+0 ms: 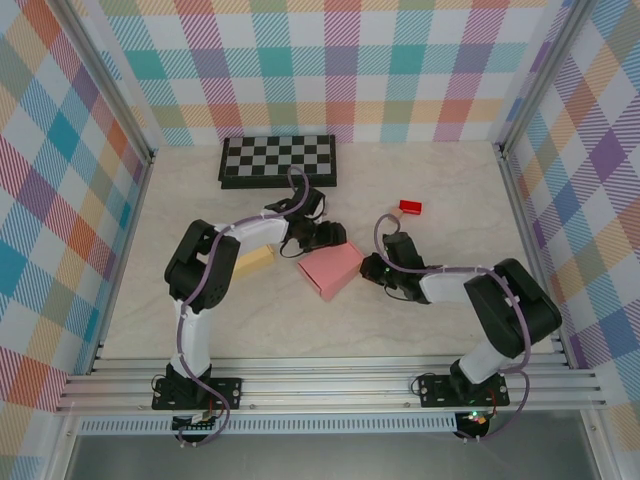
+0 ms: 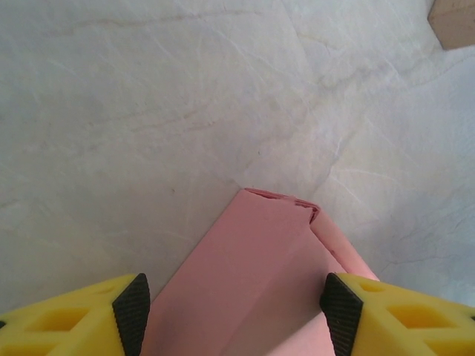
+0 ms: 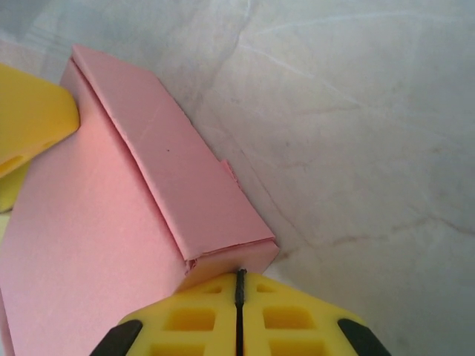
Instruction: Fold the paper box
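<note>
Overhead, marbled tabletop [image 1: 450, 185] — plaid walls [image 1: 340, 70], chessboard [image 1: 278, 160], pink paper box [image 1: 330, 268]

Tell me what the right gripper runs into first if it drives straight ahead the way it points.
The pink paper box. The shut right gripper sits right at the box's folded side wall and seems to be touching it, though contact is hard to confirm.

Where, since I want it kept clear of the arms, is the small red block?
In the top view, the small red block lies right of centre on the table, beyond the right gripper, back-right of the pink paper box.
</note>
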